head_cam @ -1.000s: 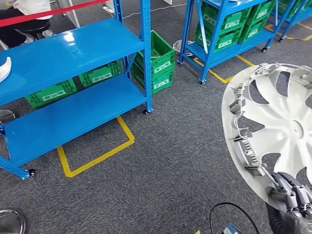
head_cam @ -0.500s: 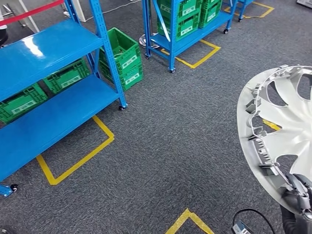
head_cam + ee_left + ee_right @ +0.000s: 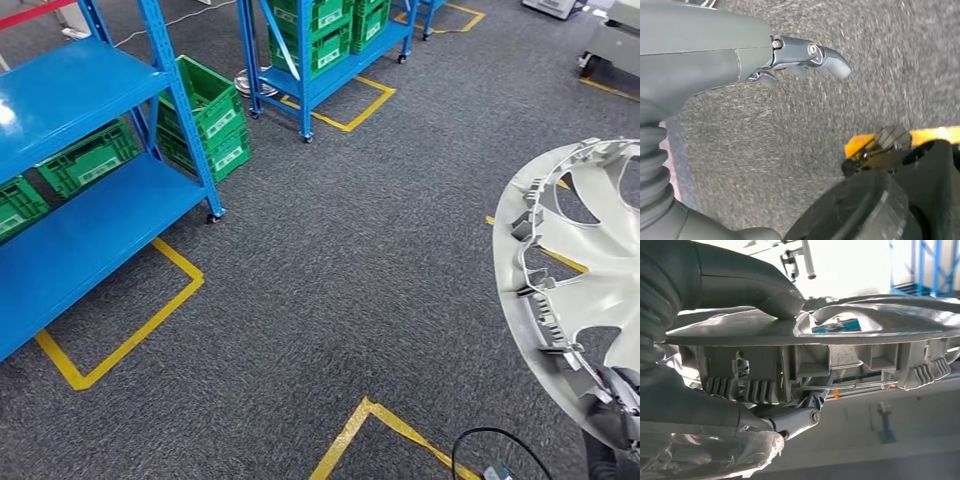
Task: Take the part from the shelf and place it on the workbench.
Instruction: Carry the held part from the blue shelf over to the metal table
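Note:
The part is a large silver-white wheel cover (image 3: 585,275) with spokes and clips along its rim, held up at the right of the head view. My right hand (image 3: 617,418) grips its lower rim. In the right wrist view the thumb lies on one face of the cover (image 3: 851,332) and the darker fingers (image 3: 798,420) press under the ribbed rim, so my right hand (image 3: 753,305) clamps the edge. My left hand (image 3: 753,55) hangs over the grey carpet with its fingers apart and nothing in it.
A blue shelf (image 3: 68,90) stands at the left with green crates (image 3: 211,115) under and beside it. A second blue rack (image 3: 317,75) with crates stands at the back. Yellow tape (image 3: 124,340) marks the carpet, and a black cable (image 3: 490,438) lies near my feet.
The whole view has swung to the right, so the shelves sit further left in the picture. The wheel cover stays in my right hand.

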Action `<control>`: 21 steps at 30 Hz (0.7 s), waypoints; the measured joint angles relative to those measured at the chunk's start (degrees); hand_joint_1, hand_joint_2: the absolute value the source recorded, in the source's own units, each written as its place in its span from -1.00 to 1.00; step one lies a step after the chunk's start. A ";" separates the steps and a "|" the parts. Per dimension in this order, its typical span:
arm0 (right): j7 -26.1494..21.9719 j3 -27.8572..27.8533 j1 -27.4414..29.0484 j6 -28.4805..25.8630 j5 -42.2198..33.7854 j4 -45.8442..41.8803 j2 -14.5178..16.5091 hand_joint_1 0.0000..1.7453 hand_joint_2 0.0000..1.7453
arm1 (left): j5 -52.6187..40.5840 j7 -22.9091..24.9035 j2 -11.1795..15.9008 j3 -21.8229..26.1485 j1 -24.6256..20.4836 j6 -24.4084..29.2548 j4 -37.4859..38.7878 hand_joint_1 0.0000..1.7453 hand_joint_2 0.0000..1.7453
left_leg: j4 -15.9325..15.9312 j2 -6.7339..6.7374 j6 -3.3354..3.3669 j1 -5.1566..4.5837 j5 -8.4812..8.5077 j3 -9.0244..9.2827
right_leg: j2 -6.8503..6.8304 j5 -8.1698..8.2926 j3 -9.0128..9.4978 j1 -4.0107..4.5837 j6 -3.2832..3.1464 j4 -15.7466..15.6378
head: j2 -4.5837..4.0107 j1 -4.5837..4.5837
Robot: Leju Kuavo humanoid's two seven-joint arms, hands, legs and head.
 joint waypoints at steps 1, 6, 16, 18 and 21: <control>0.02 -0.23 0.03 0.00 0.01 0.00 0.01 1.00 1.00 | -0.08 0.01 0.00 0.00 -0.03 -0.01 0.00 -1.00 1.00 | 0.15 0.77 -0.08 -0.06 0.55 -0.82 | -0.08 0.92 0.88 -0.08 0.14 0.94 | 0.00 0.00; 0.07 -1.24 0.03 0.00 0.49 -0.02 0.08 1.00 1.00 | -0.33 0.17 0.13 0.00 -0.08 -0.05 0.01 -1.00 1.00 | 0.72 3.60 -1.27 -0.26 2.99 -3.42 | -3.54 2.95 14.15 0.39 -0.21 -15.17 | 0.00 -0.09; 0.09 -2.89 0.36 0.00 1.01 0.02 0.69 1.00 1.00 | -0.37 0.33 0.13 0.02 0.28 -0.25 0.07 -1.00 1.00 | 17.07 -1.71 -2.22 -0.31 -8.33 -6.95 | 1.51 8.41 7.85 1.52 -4.37 -17.30 | 0.00 -0.08; 0.04 -3.11 0.38 0.00 1.18 0.02 0.80 1.00 1.00 | -0.39 0.33 0.13 0.02 0.13 -0.24 0.07 -1.00 1.00 | 13.61 -2.35 -1.32 -0.72 -5.11 -3.22 | 3.00 9.94 6.01 1.69 -4.38 -17.23 | 0.00 -0.08; 0.01 -3.39 0.43 0.00 1.28 0.04 0.98 1.00 1.00 | -0.46 0.34 0.16 0.01 -0.11 -0.24 0.07 -1.00 1.00 | 1.61 -5.80 -0.14 -1.09 -3.97 5.07 | 4.92 12.16 3.94 1.85 -4.05 -17.13 | 0.00 -0.04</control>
